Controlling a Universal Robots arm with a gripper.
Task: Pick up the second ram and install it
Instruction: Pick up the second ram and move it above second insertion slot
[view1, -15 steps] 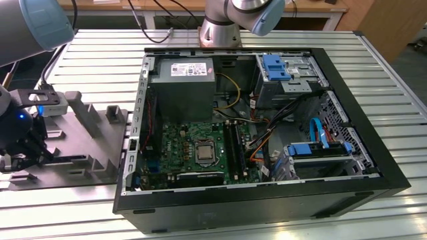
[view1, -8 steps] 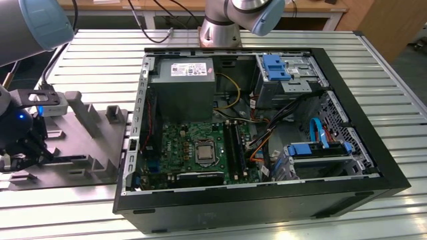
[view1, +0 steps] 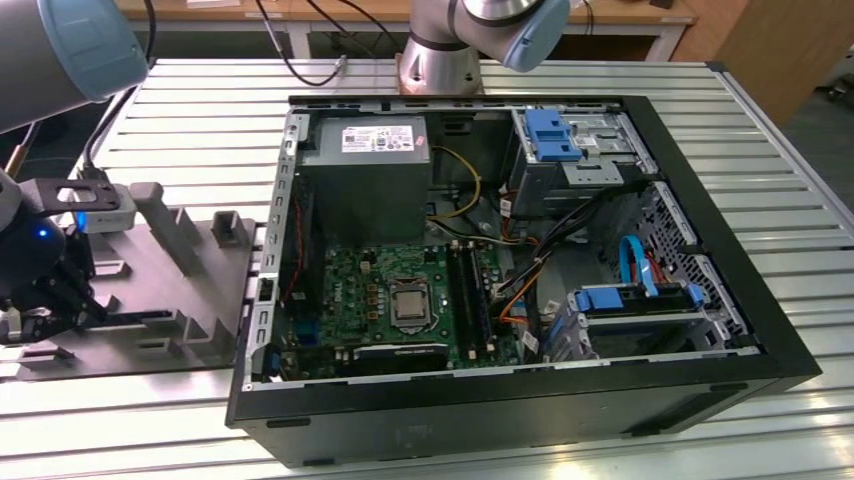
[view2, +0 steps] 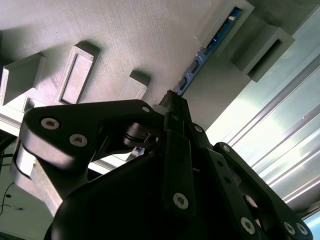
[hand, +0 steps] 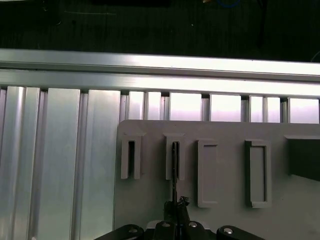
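The second ram (view2: 200, 62) is a thin blue-green stick standing on edge in a slotted holder of the grey fixture plate (view1: 174, 300). In the first wrist view the second ram (hand: 175, 160) shows edge-on as a dark line running out of the holder slot to my fingertips. My gripper (view1: 47, 310) hangs over the plate at the exterior view's left. In both wrist views the gripper (view2: 172, 97) (hand: 177, 202) has its fingers drawn together on the near end of the stick, which still sits in its slot.
The open computer case (view1: 534, 400) lies on the slatted aluminium table (view1: 200, 110), to the exterior view's right of the plate. Inside are the green motherboard (view1: 387, 290), black ram slots (view1: 470, 290), grey power supply (view1: 367, 150) and loose cables. Other holders (hand: 257, 172) stand on the plate.
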